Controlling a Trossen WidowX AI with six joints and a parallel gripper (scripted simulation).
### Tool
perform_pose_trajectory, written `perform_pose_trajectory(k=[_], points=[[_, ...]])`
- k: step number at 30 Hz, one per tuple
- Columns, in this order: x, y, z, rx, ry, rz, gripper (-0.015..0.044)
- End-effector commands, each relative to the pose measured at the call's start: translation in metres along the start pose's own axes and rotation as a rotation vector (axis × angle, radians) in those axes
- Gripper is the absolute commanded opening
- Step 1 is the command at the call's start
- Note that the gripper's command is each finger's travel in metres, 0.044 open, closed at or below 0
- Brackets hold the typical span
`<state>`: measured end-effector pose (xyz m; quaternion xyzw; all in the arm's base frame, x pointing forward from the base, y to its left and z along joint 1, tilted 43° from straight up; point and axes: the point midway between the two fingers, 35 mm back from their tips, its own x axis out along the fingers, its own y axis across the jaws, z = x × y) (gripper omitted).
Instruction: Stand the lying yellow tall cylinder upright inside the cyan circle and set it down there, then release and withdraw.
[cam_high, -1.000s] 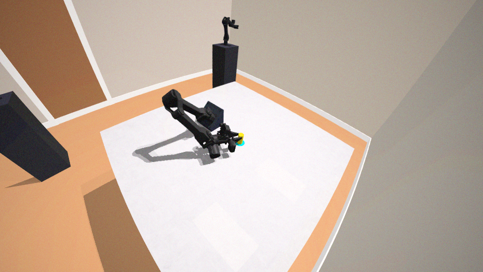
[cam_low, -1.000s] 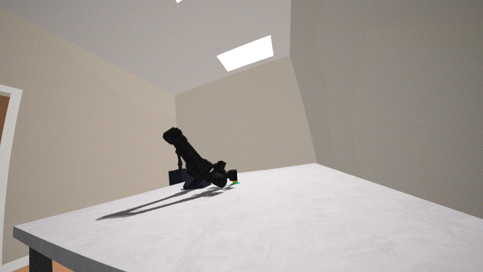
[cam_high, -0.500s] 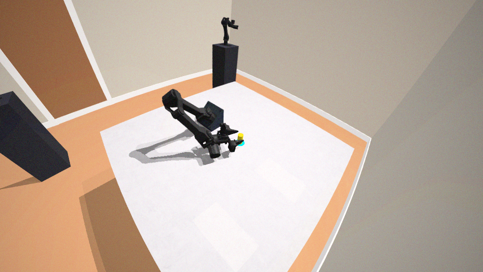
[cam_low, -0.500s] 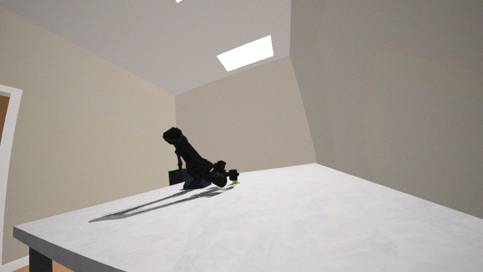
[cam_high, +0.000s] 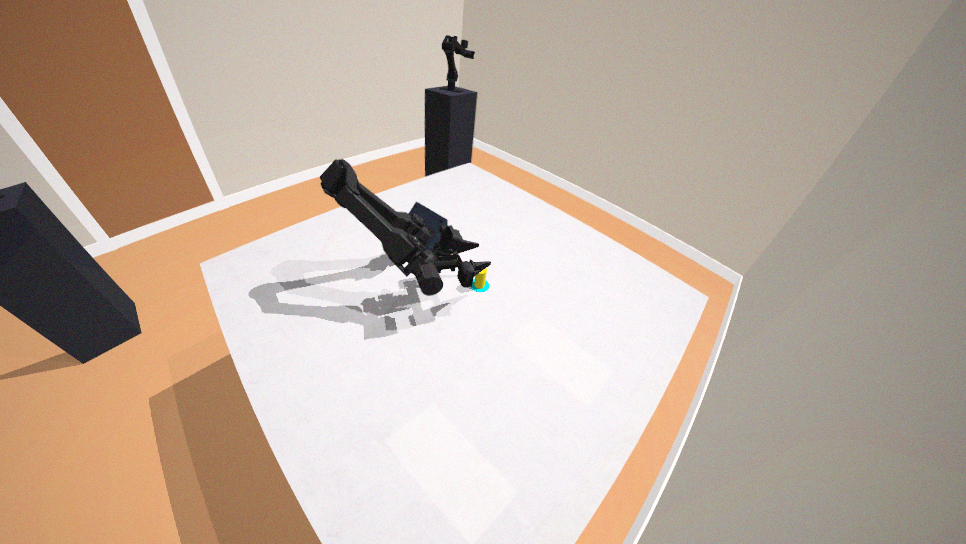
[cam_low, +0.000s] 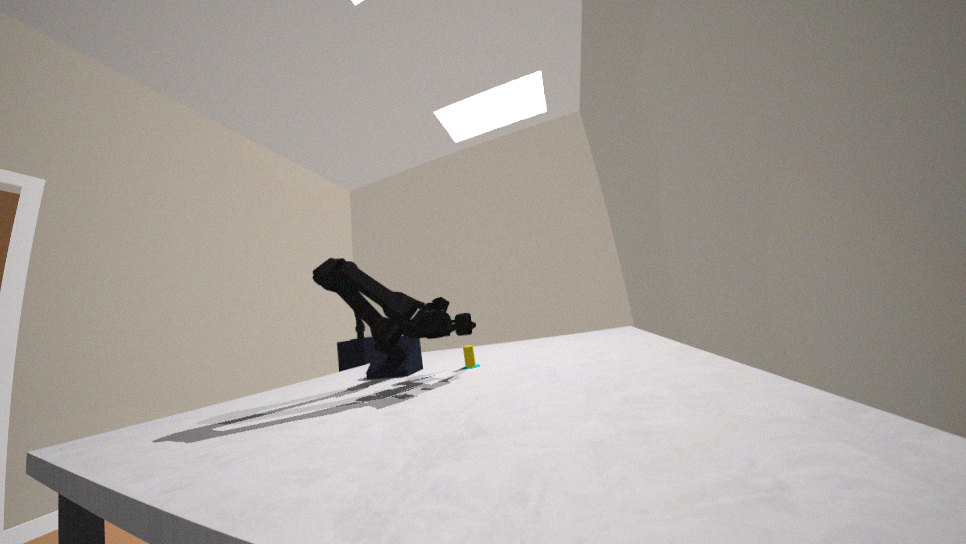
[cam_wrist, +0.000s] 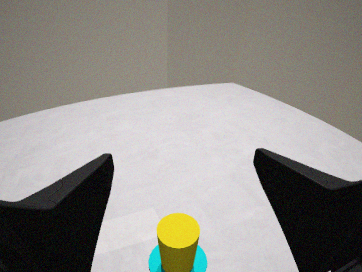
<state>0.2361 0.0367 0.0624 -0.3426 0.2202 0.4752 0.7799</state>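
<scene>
The yellow cylinder (cam_high: 480, 279) (cam_low: 469, 356) (cam_wrist: 178, 231) stands upright on the cyan circle (cam_high: 480, 290) (cam_low: 477, 366) (cam_wrist: 201, 260). Cyan shows around it on both sides in the wrist view, where its lower end is cut off by the frame edge. My gripper (cam_high: 484, 254) (cam_wrist: 186, 159) is open, with its fingers wide apart and nothing between them. It is above the cylinder and clear of it, as the exterior view shows.
The white table top (cam_high: 378, 378) (cam_low: 574, 439) (cam_wrist: 190, 120) carries the arm's dark base (cam_low: 398, 361) and the arm's shadows. Beyond the table, a dark pedestal (cam_high: 449, 125) bears another small arm (cam_high: 451, 64). Another dark pedestal (cam_high: 60, 277) stands at the left.
</scene>
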Motion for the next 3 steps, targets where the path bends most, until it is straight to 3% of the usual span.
perform_pose_trajectory(k=[1, 3], points=[[-0.0025, 0.0027, 0.0137, 0.006, -0.001, -0.003, 0.0400], [-0.0019, 0.0031, 0.0145, 0.015, 0.006, 0.005, 0.0400]])
